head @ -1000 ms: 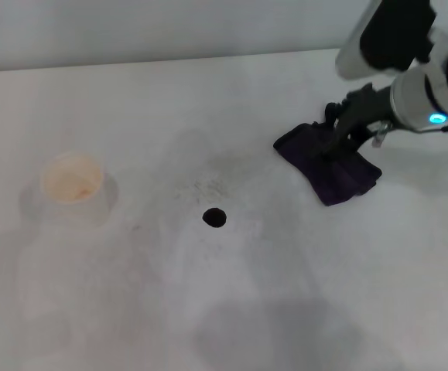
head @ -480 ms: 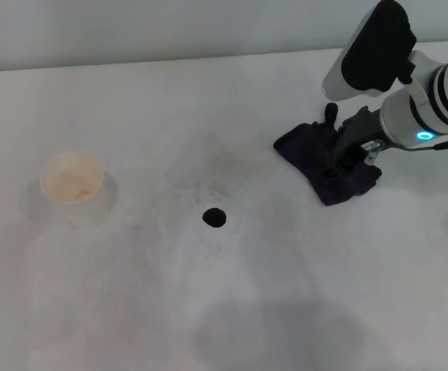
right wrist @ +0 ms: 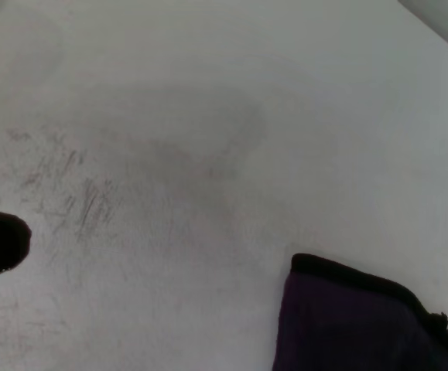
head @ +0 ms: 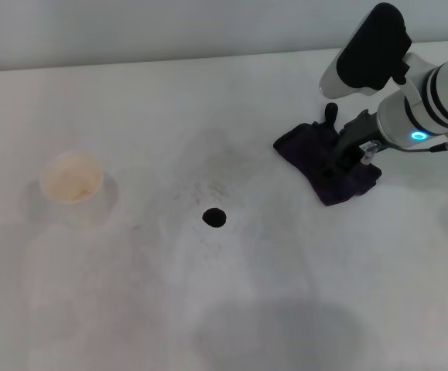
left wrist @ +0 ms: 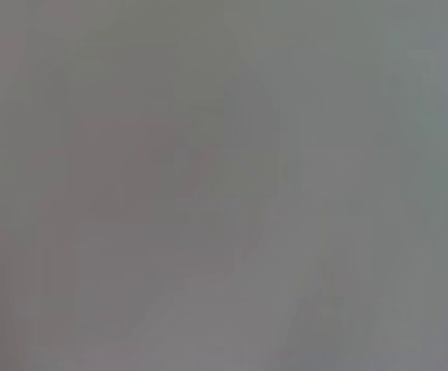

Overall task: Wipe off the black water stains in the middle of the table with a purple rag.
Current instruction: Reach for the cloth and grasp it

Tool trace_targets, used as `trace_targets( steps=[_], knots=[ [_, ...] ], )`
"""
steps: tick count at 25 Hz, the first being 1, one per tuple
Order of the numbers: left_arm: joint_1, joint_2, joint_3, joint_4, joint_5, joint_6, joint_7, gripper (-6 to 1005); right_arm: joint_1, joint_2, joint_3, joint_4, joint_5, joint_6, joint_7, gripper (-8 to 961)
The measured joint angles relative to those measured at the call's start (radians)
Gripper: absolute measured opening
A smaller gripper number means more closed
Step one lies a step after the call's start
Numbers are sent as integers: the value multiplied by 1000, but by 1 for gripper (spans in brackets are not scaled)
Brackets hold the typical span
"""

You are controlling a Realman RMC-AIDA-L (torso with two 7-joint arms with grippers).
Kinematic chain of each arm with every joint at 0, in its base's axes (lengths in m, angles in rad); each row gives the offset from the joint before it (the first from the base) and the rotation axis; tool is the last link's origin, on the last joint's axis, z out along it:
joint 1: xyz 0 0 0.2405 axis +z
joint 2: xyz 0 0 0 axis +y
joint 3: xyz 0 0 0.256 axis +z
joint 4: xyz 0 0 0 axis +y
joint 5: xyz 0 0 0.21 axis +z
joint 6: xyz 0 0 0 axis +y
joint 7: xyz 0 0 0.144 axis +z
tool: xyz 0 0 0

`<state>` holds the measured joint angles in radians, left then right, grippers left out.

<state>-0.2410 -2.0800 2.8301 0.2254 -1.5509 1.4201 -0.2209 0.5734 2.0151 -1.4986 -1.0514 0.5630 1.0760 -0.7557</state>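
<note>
— Where do you find the purple rag [head: 328,165]?
— On the bench [head: 285,294], at your right far side, crumpled flat. The black water stains [head: 214,218] sit mid-bench, well apart from it, one small round blot.
— And your right pincer [head: 340,158]?
— Down on the rag, touching it; whether its fingers are apart or clamped you cannot tell. The left arm is out of view. A pale cup [head: 72,182] stands at your left.
</note>
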Motion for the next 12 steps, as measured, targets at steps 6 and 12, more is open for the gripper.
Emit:
trace_targets(
  steps=[6, 12],
  knots=[
    [0, 0, 0, 0, 0, 0, 0, 875, 1, -1, 3, 2, -1, -3, 0, 591],
    [-3, 0, 0, 0, 0, 0, 0, 875, 6, -3, 3, 22, -1, -1, 1, 403]
  ],
)
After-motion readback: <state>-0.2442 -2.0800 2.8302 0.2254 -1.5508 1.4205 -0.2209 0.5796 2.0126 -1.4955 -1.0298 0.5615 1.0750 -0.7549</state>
